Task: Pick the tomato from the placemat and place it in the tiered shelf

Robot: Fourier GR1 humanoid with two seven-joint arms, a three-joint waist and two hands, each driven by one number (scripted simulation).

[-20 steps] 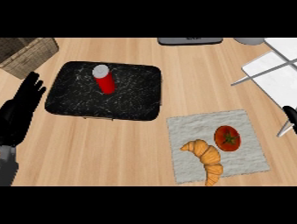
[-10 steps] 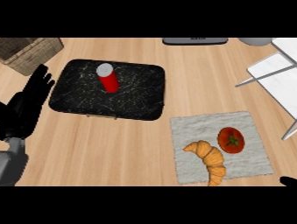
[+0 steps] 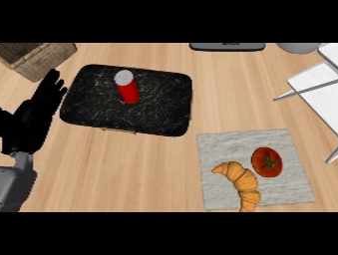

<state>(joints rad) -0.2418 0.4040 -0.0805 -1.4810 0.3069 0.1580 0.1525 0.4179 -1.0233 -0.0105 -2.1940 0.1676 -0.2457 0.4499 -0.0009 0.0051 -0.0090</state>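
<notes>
The tomato [image 3: 266, 162] lies on the grey placemat [image 3: 234, 144] at the lower right of the frame, just beside a croissant [image 3: 241, 185], maybe touching it. It is well apart from the left hand [image 3: 30, 119], which rests at the left edge, fingers straight and spread, pointing up. The tomato looks round, green stem on top. The white tiered shelf [image 3: 332, 94] stands at the right edge.

- The tomato [image 3: 266, 162] and croissant [image 3: 241, 185] lie side by side on the placemat [image 3: 234, 144], tomato to the right.
- A can [image 3: 126, 86] stands on the tray [image 3: 157, 107], left of and behind the placemat.
- The tiered shelf [image 3: 326, 89] sits at the right, a basket [image 3: 32, 57] far left.
</notes>
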